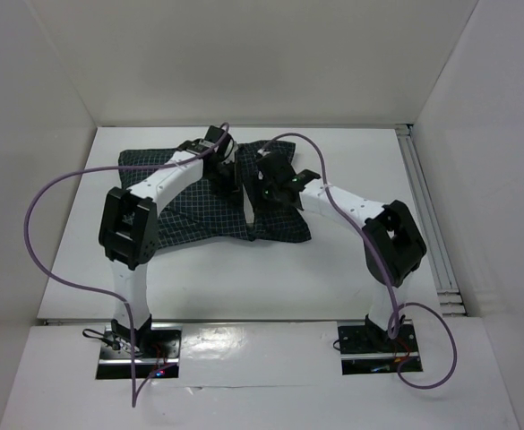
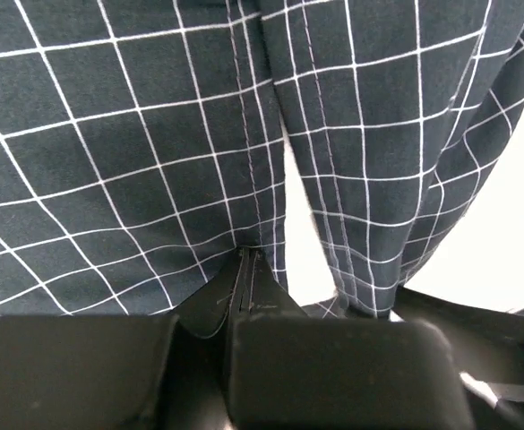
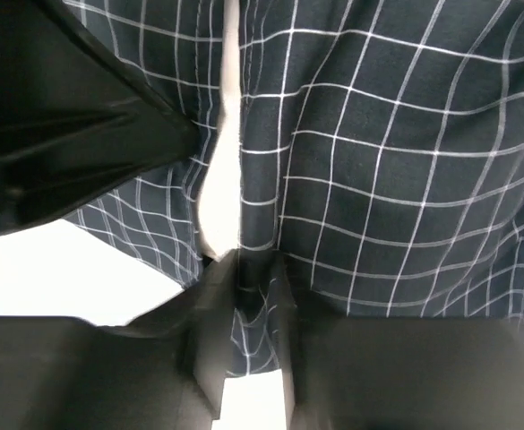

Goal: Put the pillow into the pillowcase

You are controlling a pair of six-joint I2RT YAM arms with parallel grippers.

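Now pinching pillowcase (image 2: pixel 109 161) seam with left gripper (image 2: pixel 246 269), jaws fully clenched, gripping bunched pillowcase fold with right gripper (image 3: pixel 254 278), jaws slightly apart around cloth

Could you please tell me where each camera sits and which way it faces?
Top external: above and behind the arms, looking down at the table; both arms and bases show.
Left wrist: on the left arm, looking along the left hand pinching the pillowcase.
Right wrist: on the right arm, looking along the right hand, also gripping it.
Shared: all three show the pillowcase.
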